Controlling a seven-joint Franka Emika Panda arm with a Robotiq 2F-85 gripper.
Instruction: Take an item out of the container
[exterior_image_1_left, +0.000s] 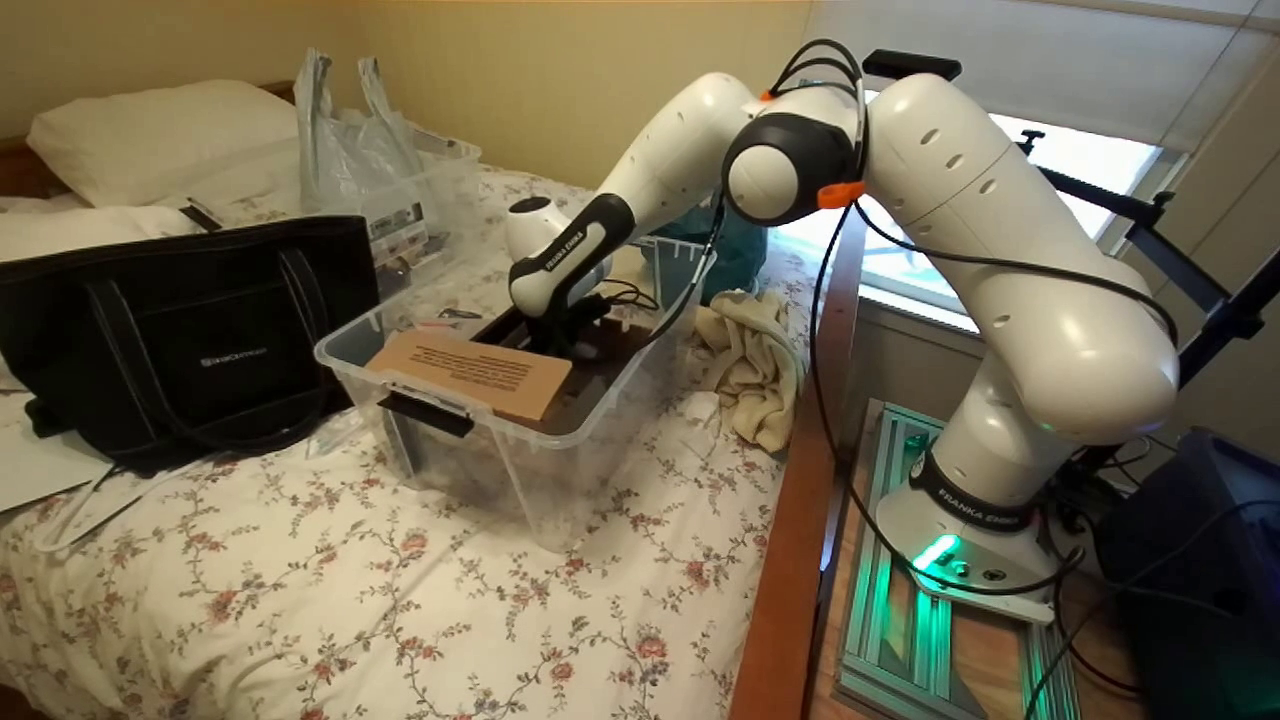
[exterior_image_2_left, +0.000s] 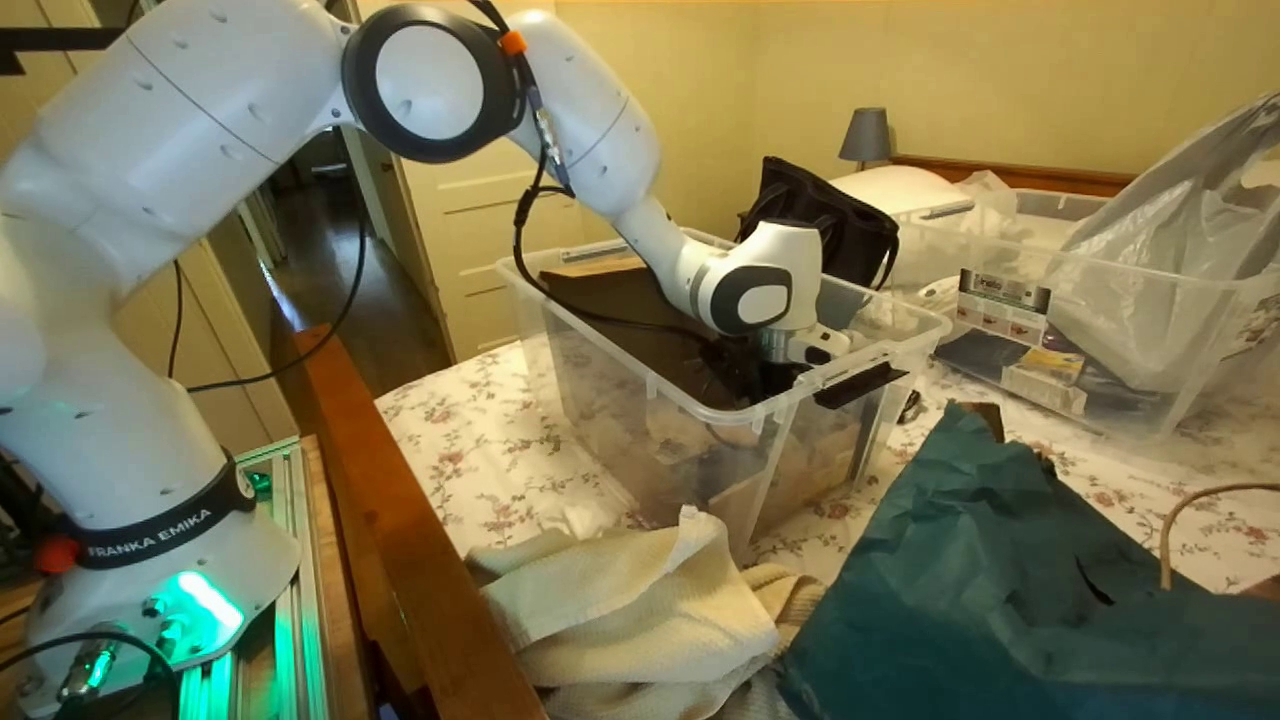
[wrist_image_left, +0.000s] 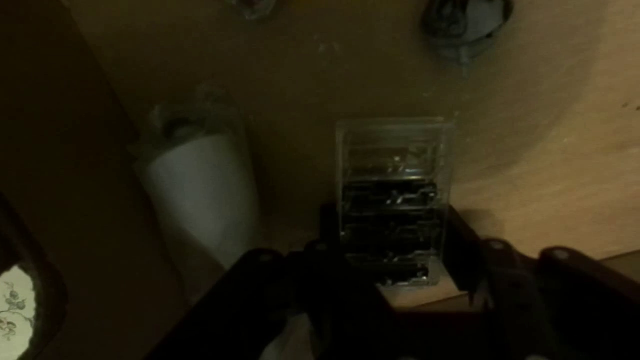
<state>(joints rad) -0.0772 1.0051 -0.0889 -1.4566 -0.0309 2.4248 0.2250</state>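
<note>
The clear plastic container (exterior_image_1_left: 540, 485) stands on the bed; it also shows in an exterior view (exterior_image_2_left: 640, 450). My gripper reaches down inside its far end (exterior_image_1_left: 568, 325), near the rim with the dark handle (exterior_image_2_left: 765, 375). In the wrist view, my gripper (wrist_image_left: 393, 230) has a finger against each side of a small clear plastic case (wrist_image_left: 390, 170) with dark pieces in rows. It looks shut on the case. The case is over a brown bottom; I cannot tell whether it is lifted. A white wrapped item (wrist_image_left: 205, 190) and a dark rounded item (wrist_image_left: 465, 22) lie nearby.
A brown cardboard piece (exterior_image_1_left: 470, 370) lies across the container's top. A black fabric bag (exterior_image_1_left: 190, 340) stands beside it. Another clear tub (exterior_image_2_left: 1130, 340) with a grey plastic bag stands behind. A teal bag (exterior_image_2_left: 980, 600), a cream towel (exterior_image_2_left: 640, 600) and the wooden bed rail (exterior_image_2_left: 410, 540) are close.
</note>
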